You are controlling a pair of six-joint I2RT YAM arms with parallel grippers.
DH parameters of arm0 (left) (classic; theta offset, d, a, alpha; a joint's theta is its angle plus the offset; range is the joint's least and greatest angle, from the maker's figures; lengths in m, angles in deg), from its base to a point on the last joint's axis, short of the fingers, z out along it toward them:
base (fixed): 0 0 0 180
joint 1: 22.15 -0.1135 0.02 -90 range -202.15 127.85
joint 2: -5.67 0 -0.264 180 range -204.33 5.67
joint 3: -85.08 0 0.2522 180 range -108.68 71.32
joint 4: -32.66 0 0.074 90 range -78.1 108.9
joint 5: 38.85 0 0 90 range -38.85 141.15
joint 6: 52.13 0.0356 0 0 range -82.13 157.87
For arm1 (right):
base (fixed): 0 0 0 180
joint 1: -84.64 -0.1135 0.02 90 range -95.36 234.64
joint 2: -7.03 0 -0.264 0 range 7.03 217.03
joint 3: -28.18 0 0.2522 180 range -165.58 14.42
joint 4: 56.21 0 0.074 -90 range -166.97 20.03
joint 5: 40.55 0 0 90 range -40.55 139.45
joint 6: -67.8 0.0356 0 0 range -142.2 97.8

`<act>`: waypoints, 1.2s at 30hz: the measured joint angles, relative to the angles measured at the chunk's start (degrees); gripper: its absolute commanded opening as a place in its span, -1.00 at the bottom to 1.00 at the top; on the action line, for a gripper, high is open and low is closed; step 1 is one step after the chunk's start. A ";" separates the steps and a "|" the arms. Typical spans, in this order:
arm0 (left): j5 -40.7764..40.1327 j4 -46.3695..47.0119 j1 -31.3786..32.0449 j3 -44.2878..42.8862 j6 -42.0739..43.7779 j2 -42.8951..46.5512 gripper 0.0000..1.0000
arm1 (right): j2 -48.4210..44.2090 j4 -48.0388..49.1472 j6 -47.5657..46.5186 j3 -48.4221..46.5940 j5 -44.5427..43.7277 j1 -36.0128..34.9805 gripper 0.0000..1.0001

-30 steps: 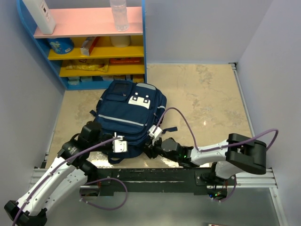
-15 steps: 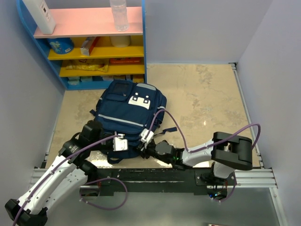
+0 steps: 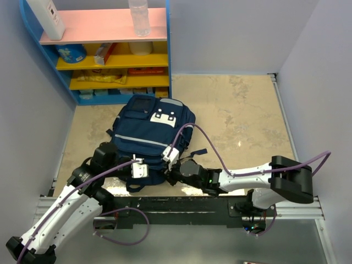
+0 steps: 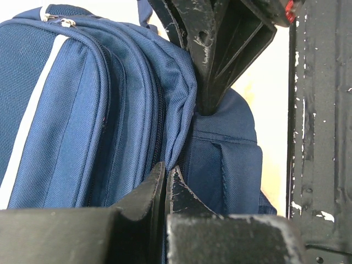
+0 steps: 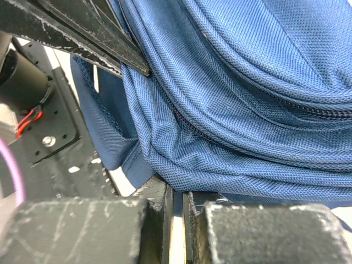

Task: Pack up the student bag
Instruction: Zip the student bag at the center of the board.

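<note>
The dark blue fabric student backpack (image 3: 152, 133) lies flat on the beige marble-look table (image 3: 242, 115), just in front of the blue shelf unit with pink and yellow boards (image 3: 104, 55). You see its zippers (image 5: 231, 137) run closed along the near end; no opening shows in any view. The items on the shelf are there, and whether something is already inside the backpack you cannot tell. So this fits a bag that waits to be opened, or one that is closed again after filling.

At the backpack's near edge, the left gripper (image 4: 166, 181) has its fingers pressed together on a fold of the blue cloth. The right gripper (image 5: 177, 204) is nearly closed, also pinching cloth there.
</note>
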 measured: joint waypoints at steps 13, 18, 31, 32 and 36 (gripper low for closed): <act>0.02 -0.90 -0.11 0.11 0.59 -0.42 -1.00 | 0.17 -23.45 16.98 -11.15 0.72 0.17 -1.00; 0.44 -0.33 -0.17 0.11 1.75 -0.37 -1.00 | 0.24 -34.27 20.22 -16.65 -2.49 -0.31 -1.00; 1.70 -1.53 -0.11 -2.43 7.15 -1.05 -1.00 | 1.09 -51.17 16.98 -27.67 -5.73 -1.46 -1.00; 1.70 -1.77 -0.13 -2.43 7.37 -0.98 -1.00 | 1.49 -52.17 15.72 -28.44 -5.68 -1.46 -1.00; 1.97 -2.36 -0.33 -2.43 8.37 -0.17 -1.00 | 2.60 -55.52 8.28 -31.23 -5.62 -1.64 -1.00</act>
